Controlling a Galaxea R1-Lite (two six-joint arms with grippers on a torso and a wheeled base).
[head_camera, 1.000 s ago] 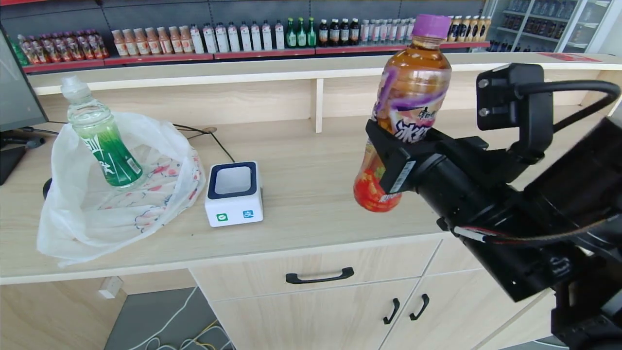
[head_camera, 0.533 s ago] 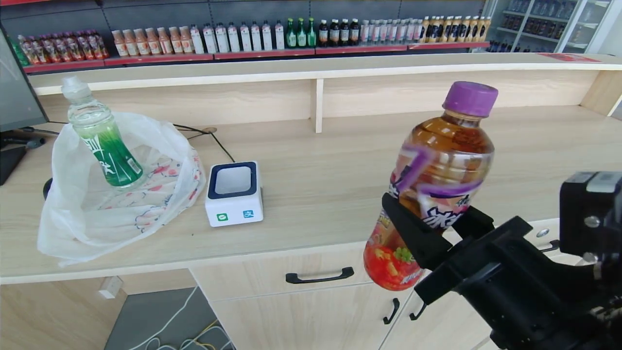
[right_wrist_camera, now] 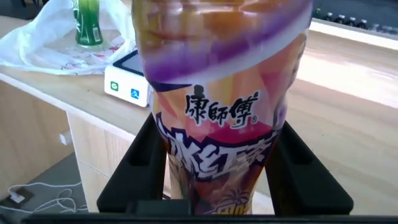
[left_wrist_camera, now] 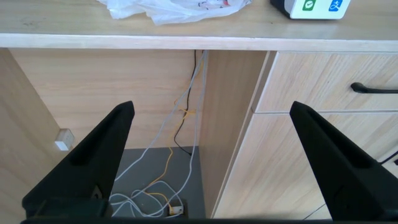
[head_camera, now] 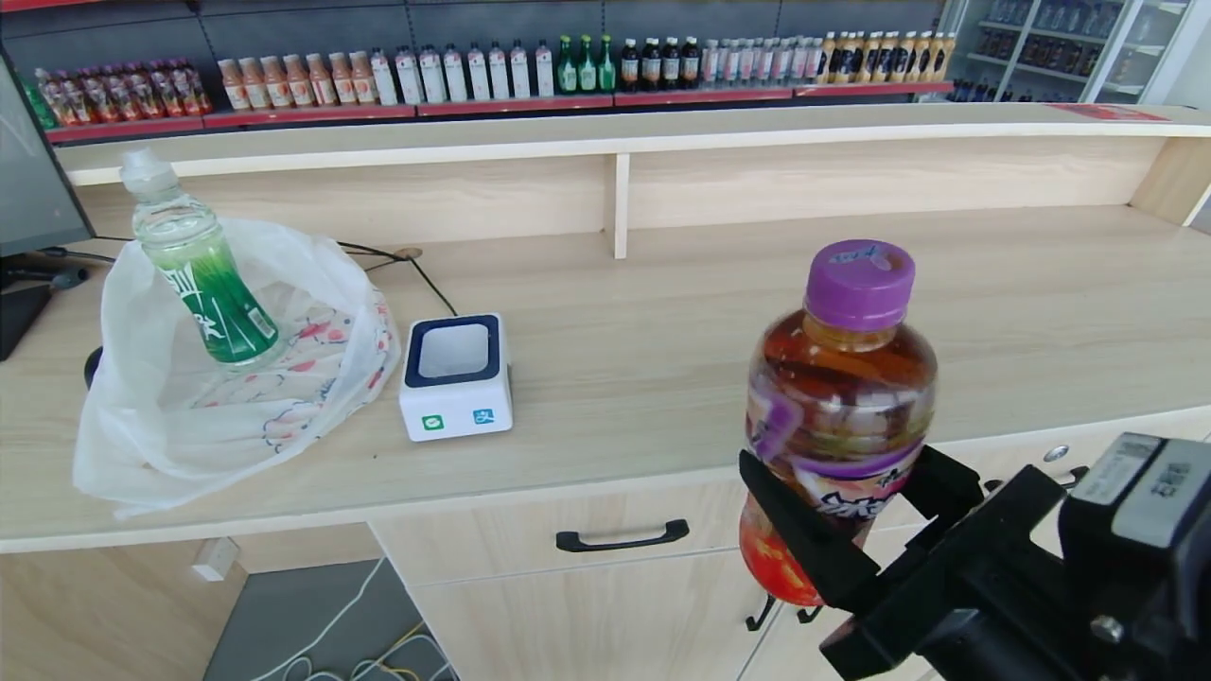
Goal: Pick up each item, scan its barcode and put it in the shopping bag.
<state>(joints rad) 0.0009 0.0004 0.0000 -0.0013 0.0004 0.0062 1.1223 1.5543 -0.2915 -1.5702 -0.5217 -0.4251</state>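
Observation:
My right gripper (head_camera: 856, 530) is shut on a tea bottle (head_camera: 837, 407) with a purple cap, held upright off the counter's front edge, low at the right. The same tea bottle (right_wrist_camera: 221, 93) stands between the black fingers (right_wrist_camera: 140, 162) in the right wrist view. A white scanner box (head_camera: 456, 376) with a dark-rimmed window sits on the counter. Left of it lies the white shopping bag (head_camera: 180, 416), with a green-labelled bottle (head_camera: 197, 265) leaning in it. My left gripper (left_wrist_camera: 211, 162) hangs open below the counter edge, facing the cabinet front, nothing between its fingers.
The wooden counter (head_camera: 662, 322) has a raised back ledge and a vertical divider (head_camera: 617, 203). Drawers with black handles (head_camera: 622, 539) run beneath. A monitor edge (head_camera: 28, 189) and cables stand at far left. Shelves of bottles (head_camera: 492, 66) line the back wall.
My right arm has dropped and pulled back toward me with the tea bottle, from high over the counter's right side to near its front edge. Bag, scanner and green bottle have not moved.

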